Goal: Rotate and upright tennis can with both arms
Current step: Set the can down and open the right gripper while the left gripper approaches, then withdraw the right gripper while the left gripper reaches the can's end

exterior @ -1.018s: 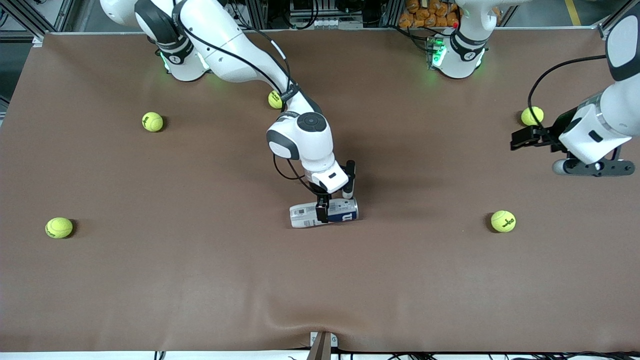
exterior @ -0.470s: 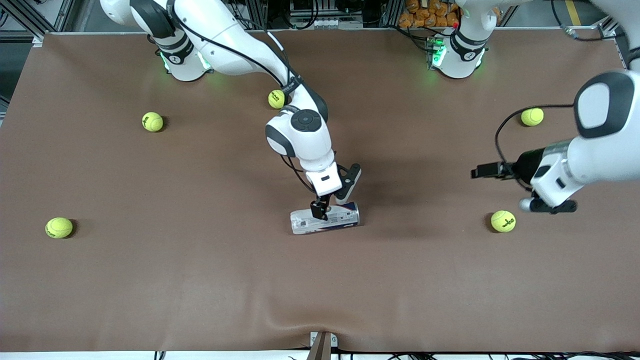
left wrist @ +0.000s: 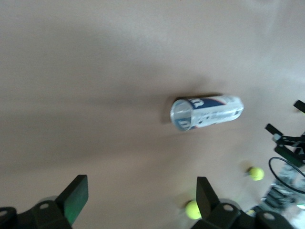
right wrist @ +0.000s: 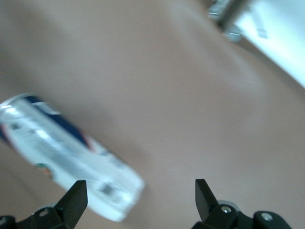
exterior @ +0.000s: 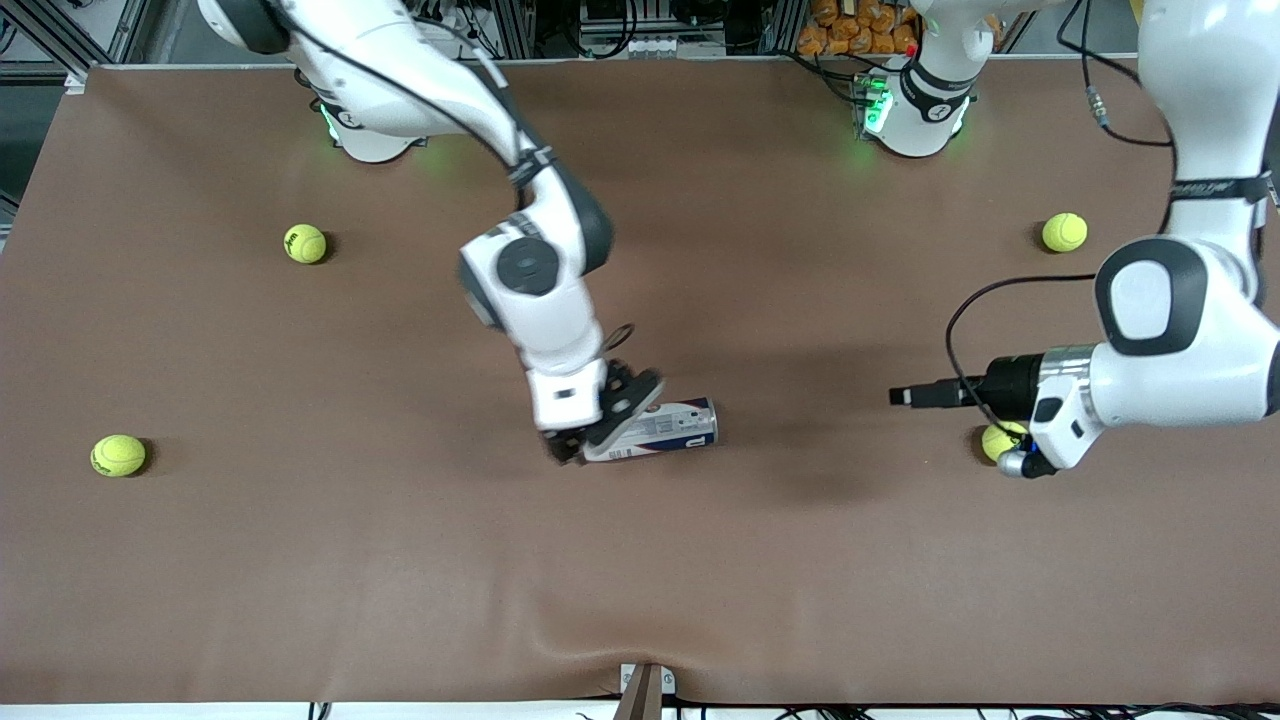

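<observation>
The tennis can [exterior: 668,427] lies on its side on the brown table, with a white and dark-blue label and a silver rim at the end toward the left arm. My right gripper [exterior: 583,446] is open and raised above the can's white end, not gripping it. In the right wrist view the can [right wrist: 66,155] lies beside one finger of the open gripper [right wrist: 138,191]. My left gripper [exterior: 903,396] is open and empty over the table, pointing at the can's rim end from a distance. In the left wrist view the can [left wrist: 207,112] shows well ahead of the gripper [left wrist: 140,188].
Yellow-green tennis balls lie on the table: one [exterior: 305,243] and one [exterior: 118,455] toward the right arm's end, one [exterior: 1064,232] toward the left arm's end, and one [exterior: 996,440] partly under the left wrist. The cloth bulges at the table's near edge [exterior: 640,650].
My right gripper has moved from the can's middle to above its white end and tilted. My left arm has swung in toward the can and come lower. The can has turned slightly.
</observation>
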